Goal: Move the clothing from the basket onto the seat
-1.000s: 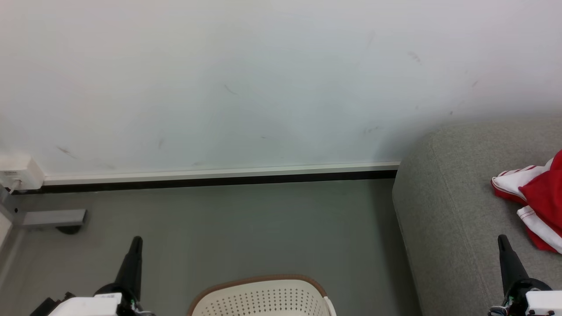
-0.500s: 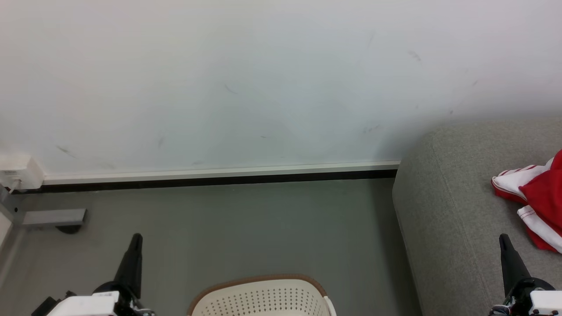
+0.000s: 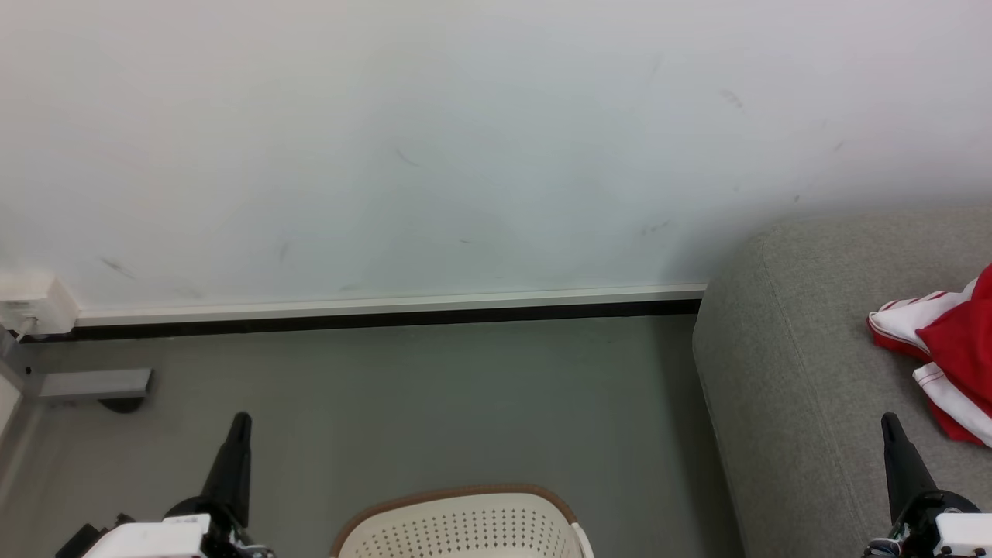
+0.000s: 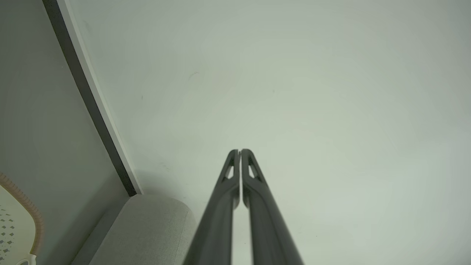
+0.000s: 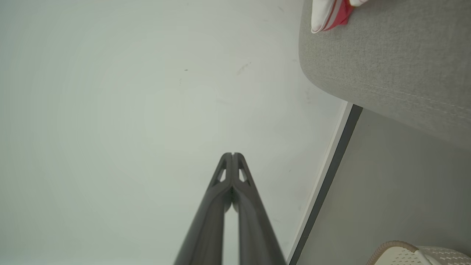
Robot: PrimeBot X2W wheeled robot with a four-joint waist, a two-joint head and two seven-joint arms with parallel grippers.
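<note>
Red and white clothing [image 3: 949, 356] lies on the grey seat [image 3: 783, 372] at the right edge of the head view; a corner of the clothing [image 5: 329, 14] shows on the seat [image 5: 386, 62] in the right wrist view. The cream basket [image 3: 465, 527] with its brown rim stands on the floor at the bottom centre, its inside hidden. My left gripper [image 3: 240, 422] is shut and empty, left of the basket. My right gripper [image 3: 890, 422] is shut and empty over the seat's front part. Both pairs of fingertips touch in the wrist views, left gripper [image 4: 240, 151] and right gripper [image 5: 233, 154].
A white wall [image 3: 465, 155] with a dark baseboard [image 3: 372, 318] runs across the back. A white socket box [image 3: 31, 306] and a grey metal foot [image 3: 93, 384] sit at the far left. Grey floor [image 3: 465, 403] lies between basket and wall.
Both grippers have shifted very slightly; the left fingertip sits a touch higher. The clothing, basket and seat stay as they were.
</note>
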